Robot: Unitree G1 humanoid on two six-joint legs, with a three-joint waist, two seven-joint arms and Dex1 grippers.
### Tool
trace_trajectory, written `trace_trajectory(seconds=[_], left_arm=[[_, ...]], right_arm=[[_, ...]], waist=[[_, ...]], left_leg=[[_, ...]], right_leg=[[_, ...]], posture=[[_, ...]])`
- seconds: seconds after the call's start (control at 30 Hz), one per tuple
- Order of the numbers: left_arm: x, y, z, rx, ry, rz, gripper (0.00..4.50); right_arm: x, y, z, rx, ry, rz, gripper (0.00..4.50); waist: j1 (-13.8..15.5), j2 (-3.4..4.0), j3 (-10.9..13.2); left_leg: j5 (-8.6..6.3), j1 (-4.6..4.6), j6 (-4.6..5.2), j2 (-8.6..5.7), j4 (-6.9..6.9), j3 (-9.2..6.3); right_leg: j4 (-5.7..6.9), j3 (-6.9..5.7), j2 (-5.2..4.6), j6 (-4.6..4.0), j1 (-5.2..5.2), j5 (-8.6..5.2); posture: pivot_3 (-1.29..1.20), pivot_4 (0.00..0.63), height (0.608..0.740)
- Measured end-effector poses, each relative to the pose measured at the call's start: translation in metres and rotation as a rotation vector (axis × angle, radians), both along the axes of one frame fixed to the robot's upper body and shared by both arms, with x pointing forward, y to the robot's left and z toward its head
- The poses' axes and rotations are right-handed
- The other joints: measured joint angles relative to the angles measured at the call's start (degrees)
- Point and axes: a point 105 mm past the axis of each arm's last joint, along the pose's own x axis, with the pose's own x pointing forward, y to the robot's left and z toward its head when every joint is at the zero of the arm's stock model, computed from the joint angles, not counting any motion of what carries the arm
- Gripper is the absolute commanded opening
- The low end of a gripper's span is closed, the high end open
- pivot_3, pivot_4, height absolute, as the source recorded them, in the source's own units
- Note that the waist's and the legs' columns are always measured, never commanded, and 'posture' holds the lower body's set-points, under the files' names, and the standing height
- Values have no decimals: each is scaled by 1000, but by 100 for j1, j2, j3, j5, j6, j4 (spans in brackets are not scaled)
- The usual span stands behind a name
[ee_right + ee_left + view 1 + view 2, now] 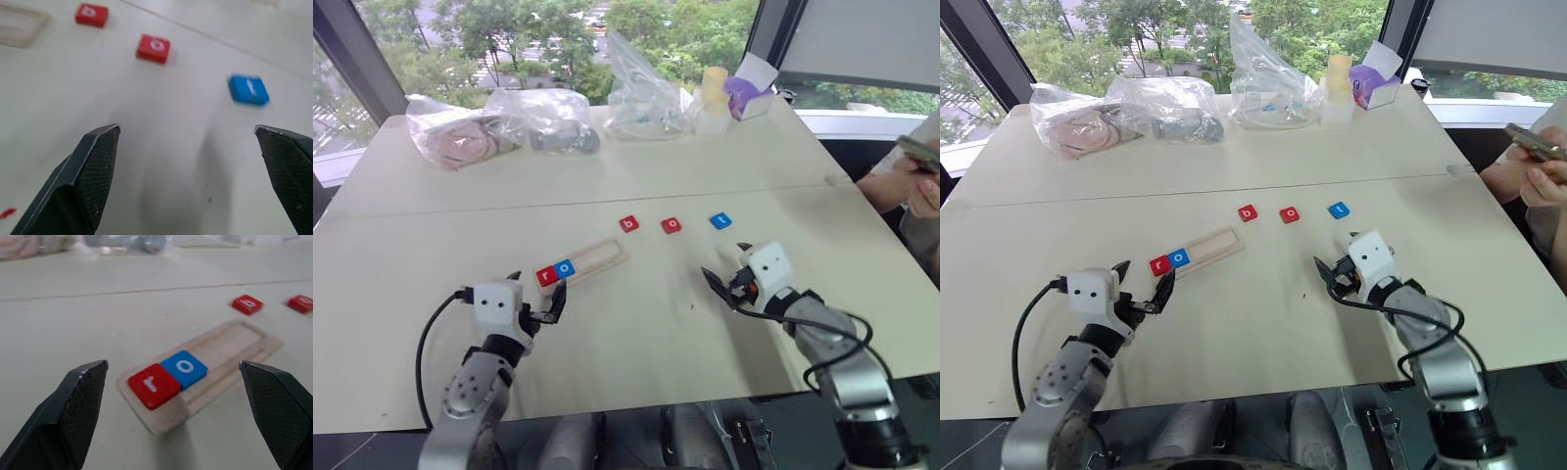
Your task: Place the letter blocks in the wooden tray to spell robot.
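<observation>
A: Where do things stand on the pale worktop [636, 333]?

B: The long, shallow tray of pale wood [590, 262] lies slantwise, its long axis running from its near end on the robot's left up and away to the right. A small flat red tile marked "r" [547, 275] and a blue tile marked "o" [566, 266] already fill its near-left end, touching each other; the other slots are bare.

A: And the loose ones?

B: Three sit in a row beyond the tray's far end: a red "b" tile [628, 223], a red "o" tile [672, 225] and a blue "t" tile [721, 220], apart from one another.

A: Which arm is better placed for the "b"?

B: By my reading, the right tool [728, 270] is nearer that row. In the right wrist view the tiles lie ahead of its fingers, the red ones off to one side. The left tool [540, 294] sits just short of the tray's filled end.

A: Either one carrying anything?

B: No. Both tools are spread wide, with nothing between the black fingers and touching nothing.
</observation>
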Motion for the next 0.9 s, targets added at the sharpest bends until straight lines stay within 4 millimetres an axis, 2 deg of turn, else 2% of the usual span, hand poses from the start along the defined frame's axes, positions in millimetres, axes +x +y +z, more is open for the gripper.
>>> trace_trajectory(seconds=[0.13,0.4,0.57,0.73,0.9], left_arm=[[13,14,9,84,49,-190,4500],[51,51,26,209,151,-469,4500],[60,43,16,161,243,-676,4500],[73,40,26,193,252,-807,4500],[77,37,6,179,301,-852,4500]], right_arm=[[16,-3,34,-53,-17,135,4476],[22,13,59,-33,-45,259,4476],[20,23,64,-24,-63,290,4476],[17,30,67,-16,-77,304,4476],[14,32,67,-16,-80,295,4476]], waist=[[1,12,10],[4,14,19],[3,11,22],[-3,9,25],[-5,9,25]], left_leg=[[1,0,1,1,-2,-7],[1,-14,0,-5,-11,-1],[0,-22,0,-5,-16,-1],[2,-32,-3,-5,-16,3],[3,-46,-4,-5,-16,7]], right_leg=[[-3,-9,2,-6,1,3],[-16,-4,-7,4,-12,9],[-11,-2,-9,15,-27,16],[-4,4,-8,14,-44,19],[15,9,-6,17,-69,21]], posture=[[0,150,740],[0,150,740],[0,150,740],[0,150,740],[0,150,740]])
